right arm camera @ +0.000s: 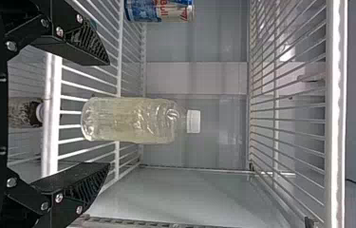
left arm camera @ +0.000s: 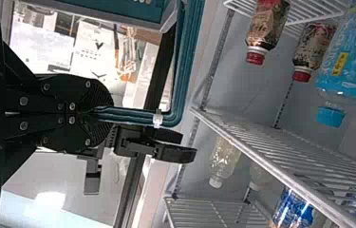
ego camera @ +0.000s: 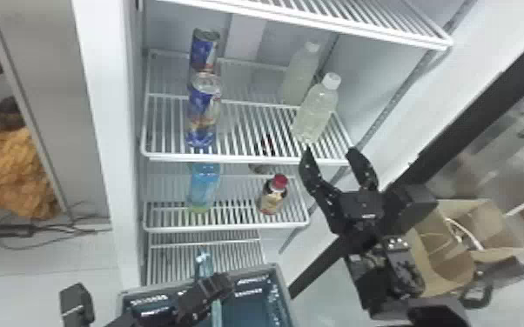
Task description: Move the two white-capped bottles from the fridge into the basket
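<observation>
well, the open fridge (ego camera: pixel 104 87) takes up the most room, its white wire shelves stacked one above another. the basket (ego camera: pixel 286 295), grey-rimmed and teal inside, sits low in front of it, near the lower shelves.

the upper of the two shelves with drinks (ego camera: pixel 230 159) carries both white-capped bottles, upright toward its right side. below it, the next shelf (ego camera: pixel 230 228) holds a blue bottle (ego camera: pixel 204 187) on the left and a dark bottle with a red cap (ego camera: pixel 272 202) on the right, both upright; the left wrist view shows a second red-capped one beside it.

the right claw (ego camera: pixel 330 153) is spread wide at the front edge of the upper shelf, with nothing between its fingers; the nearer bottle stands straight ahead, apart from them. the left claw (ego camera: pixel 218 289) is over the basket, pinched around its teal handle (left arm camera: pixel 135 115).

as for the white-capped pair, the nearer bottle (ego camera: pixel 315 115) is close to the shelf's front, and the farther bottle (ego camera: pixel 298 78) is behind it, both with pale yellowish contents. blue cans (ego camera: pixel 203 106) line up front to back on the left of that shelf. smallest of all, the nearer white cap (ego camera: pixel 331 81) is on its bottle.
</observation>
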You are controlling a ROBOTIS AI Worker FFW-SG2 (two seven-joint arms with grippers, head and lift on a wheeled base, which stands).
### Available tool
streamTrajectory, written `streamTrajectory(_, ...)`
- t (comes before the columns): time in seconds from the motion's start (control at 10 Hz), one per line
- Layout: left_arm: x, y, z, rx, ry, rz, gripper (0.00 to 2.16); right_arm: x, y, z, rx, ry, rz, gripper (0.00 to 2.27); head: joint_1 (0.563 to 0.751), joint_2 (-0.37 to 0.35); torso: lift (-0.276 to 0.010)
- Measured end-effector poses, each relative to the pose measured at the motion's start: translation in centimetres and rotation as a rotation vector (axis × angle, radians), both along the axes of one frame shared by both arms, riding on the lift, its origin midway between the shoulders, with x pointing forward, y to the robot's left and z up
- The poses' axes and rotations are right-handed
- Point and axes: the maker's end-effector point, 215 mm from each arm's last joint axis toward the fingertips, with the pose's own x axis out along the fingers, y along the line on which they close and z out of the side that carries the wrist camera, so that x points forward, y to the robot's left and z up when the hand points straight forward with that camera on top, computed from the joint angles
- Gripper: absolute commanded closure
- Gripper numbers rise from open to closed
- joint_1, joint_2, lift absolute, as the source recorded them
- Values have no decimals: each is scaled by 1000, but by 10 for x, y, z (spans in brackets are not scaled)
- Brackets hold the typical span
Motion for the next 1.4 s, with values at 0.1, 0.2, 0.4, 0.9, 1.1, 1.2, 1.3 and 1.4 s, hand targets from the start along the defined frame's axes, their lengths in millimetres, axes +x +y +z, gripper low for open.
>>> streamTrajectory(0.1, 0, -1, 0, -1, -1, -2, 1162, 6, -1, -1, -1, -3, 1, 303, 695, -350, 0)
streamTrajectory(0.2, 0, -1, 1, -2, -1, -3, 1162, 13, 0, -2, -1, -4, 4, 302, 695, -350, 0)
streamTrajectory(0.4, 0, -1, 2, -4, -2, -3, 1162, 25, -3, -7, 0, -2, 1, 234, 695, -350, 0)
streamTrajectory(0.9, 0, -2, 3, -8, -1, -8, 1162, 62, -1, -4, -15, -33, 8, 101, 695, -350, 0)
streamTrajectory(1.1, 0, -3, 4, -8, -3, -10, 1162, 77, -2, -4, -16, -43, 9, 101, 695, -350, 0)
streamTrajectory(1.2, 0, -3, 4, -8, -4, -8, 1162, 83, -4, -3, -16, -50, 6, 101, 695, -350, 0)
streamTrajectory(1.3, 1, -3, 4, -8, -4, -7, 1162, 89, -5, -1, -16, -57, 2, 101, 695, -350, 0)
streamTrajectory(1.4, 2, -2, 4, -9, -3, -5, 1162, 96, -6, 0, -15, -62, 0, 101, 695, -350, 0)
